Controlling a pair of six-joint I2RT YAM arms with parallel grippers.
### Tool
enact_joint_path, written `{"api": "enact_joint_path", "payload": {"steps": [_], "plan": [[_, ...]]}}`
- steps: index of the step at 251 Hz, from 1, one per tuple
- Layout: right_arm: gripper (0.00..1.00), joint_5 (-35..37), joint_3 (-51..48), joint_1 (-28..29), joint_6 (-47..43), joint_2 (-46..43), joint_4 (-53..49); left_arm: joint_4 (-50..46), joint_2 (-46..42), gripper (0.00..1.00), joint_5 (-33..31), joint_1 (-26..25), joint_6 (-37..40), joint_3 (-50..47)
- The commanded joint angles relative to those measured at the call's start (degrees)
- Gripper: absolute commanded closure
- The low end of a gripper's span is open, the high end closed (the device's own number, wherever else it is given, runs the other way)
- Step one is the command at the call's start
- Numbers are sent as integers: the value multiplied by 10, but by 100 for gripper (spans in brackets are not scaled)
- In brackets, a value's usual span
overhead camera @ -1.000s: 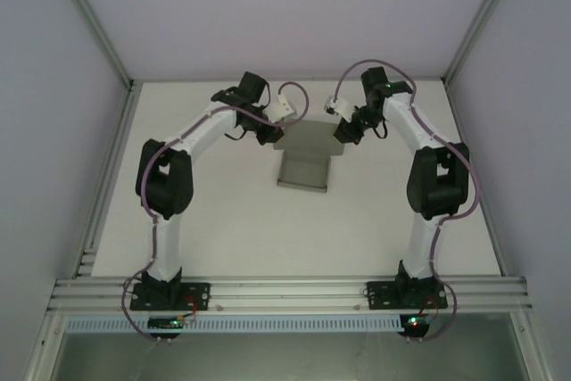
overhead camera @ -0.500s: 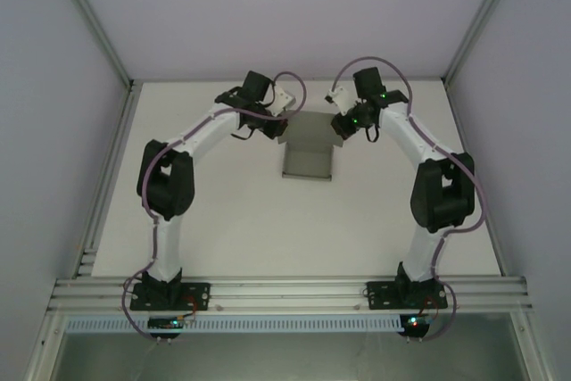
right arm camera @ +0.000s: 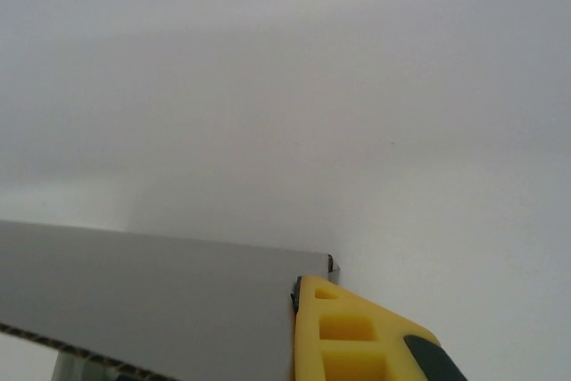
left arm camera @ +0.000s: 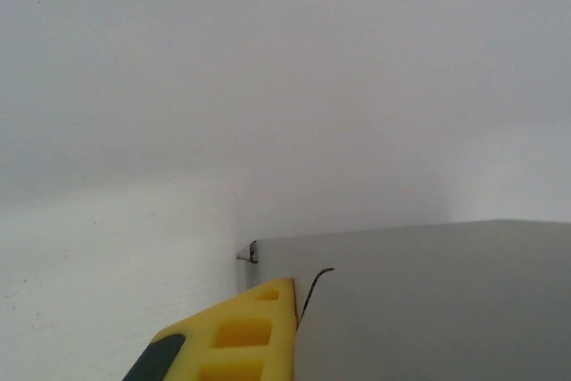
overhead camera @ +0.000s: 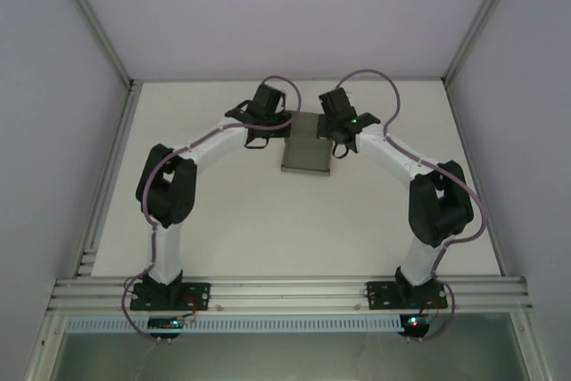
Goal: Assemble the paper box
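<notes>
White table (overhead camera: 223,220) boxed in by pale walls and aluminium framing, nothing fancy. From the top camera the paper box (overhead camera: 305,156) sits close to the table's far edge, about midway between the left and right edges. Both arms curl in over its far end, with the left gripper (overhead camera: 284,128) at its far-left corner and the right gripper (overhead camera: 332,135) at its far-right corner. From up there I can't tell how the fingers stand. On the left wrist cam, one yellow finger (left arm camera: 236,332) sits tight against a standing grey panel of the paper box (left arm camera: 428,310), right by a little slit in the card. The other finger is hidden behind the panel, so I read it as squeezed down thin on that wall. Right wrist cam is the mirror of that: a yellow finger (right arm camera: 348,336) hard up against the panel's end, the card (right arm camera: 152,301) running off to the left with its corrugated edge showing, same thin pinch. Progress-wise I'd call it partway. One wall is up and held at both ends, but I don't see tabs locked in or the other sides closed, so most of the folding and tucking looks left to do.
</notes>
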Motion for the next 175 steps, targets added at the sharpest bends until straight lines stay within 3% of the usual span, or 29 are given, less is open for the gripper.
{"api": "enact_joint_path", "payload": {"steps": [1, 24, 105, 143, 175], "plan": [[100, 44, -35, 10, 97, -28, 80, 41, -13, 100, -5, -19, -64, -40], [100, 59, -65, 12, 119, -28, 106, 82, -29, 100, -43, -29, -54, -85], [100, 168, -150, 63, 165, -43, 167, 225, -90, 100, -65, -51, -89, -262], [100, 191, -182, 89, 173, -47, 188, 272, -91, 100, -65, -69, -108, -295], [100, 212, -234, 109, 147, -58, 230, 282, -106, 98, -96, -82, -78, -331]]}}
